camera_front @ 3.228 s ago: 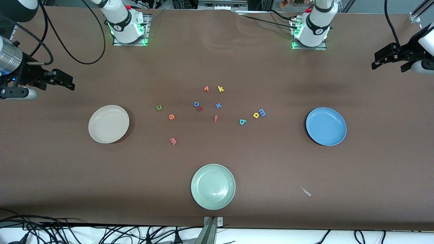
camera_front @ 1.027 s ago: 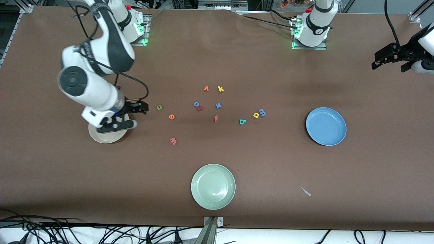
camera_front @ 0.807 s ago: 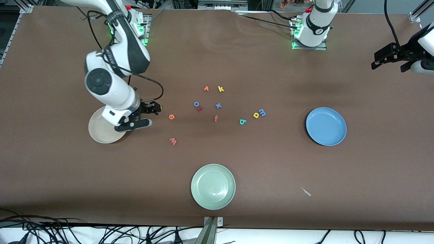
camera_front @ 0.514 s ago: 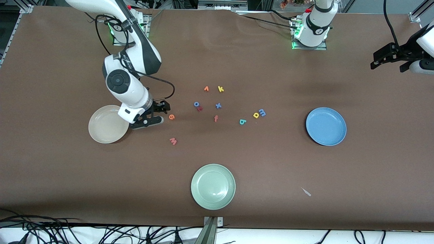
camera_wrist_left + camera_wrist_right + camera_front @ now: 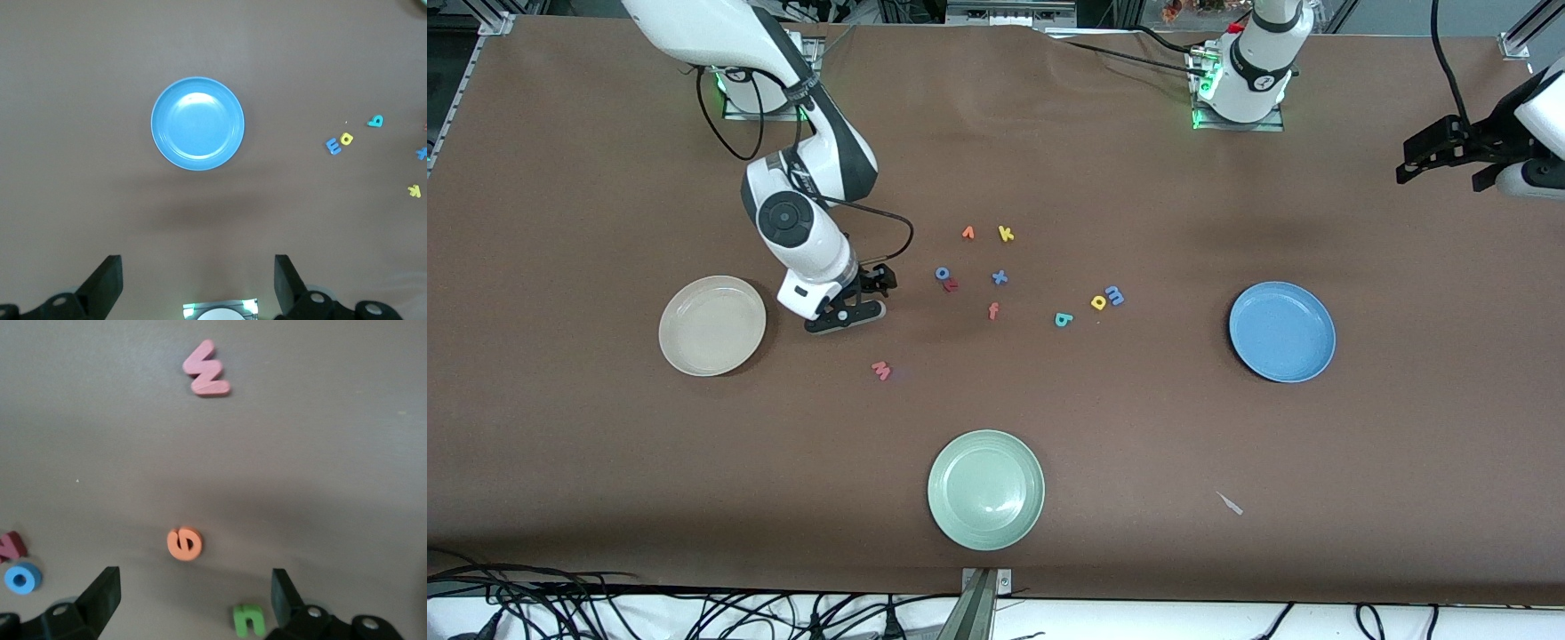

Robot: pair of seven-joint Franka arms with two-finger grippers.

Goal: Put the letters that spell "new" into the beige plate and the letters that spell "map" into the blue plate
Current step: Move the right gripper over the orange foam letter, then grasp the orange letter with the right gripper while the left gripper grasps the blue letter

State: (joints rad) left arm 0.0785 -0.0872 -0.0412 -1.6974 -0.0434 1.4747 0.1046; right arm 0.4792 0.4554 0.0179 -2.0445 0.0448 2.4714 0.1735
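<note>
The round cream-beige plate (image 5: 711, 325) sits at the right arm's end of the table, bare inside; none of its three letters has reached it. Just beside it, toward the middle of the table, the right gripper (image 5: 869, 296) hangs low with its jaws spread wide and nothing between them; its wrist view looks straight down on the small orange foam e (image 5: 184, 543), which lies between the fingertips (image 5: 100, 590), so I'd judge it is lining up to take that letter first. The little green foam n (image 5: 249, 619) lies close beside the e, near one finger; the pinkish-red foam w (image 5: 881, 370) lies apart, nearer the front camera.

In the middle is the loose scatter: a blue foam o (image 5: 942, 273) touching a dark red letter (image 5: 951, 285), a blue x (image 5: 1000, 277), an orange-red f (image 5: 993, 310), an orange v (image 5: 967, 233) and a yellow k (image 5: 1006, 234); none belongs to either word. Nearest the front camera a pale green round plate (image 5: 985, 489) stands empty.

Toward the left arm's end lie the teal looped foam letter (image 5: 1063, 319), then the yellow looped foam letter (image 5: 1098, 302) touching the blue foam m (image 5: 1114, 294). The round light-blue plate (image 5: 1281, 332) is empty too. The left gripper (image 5: 1443, 160) waits high at the table's edge, jaws wide, holding nothing.
</note>
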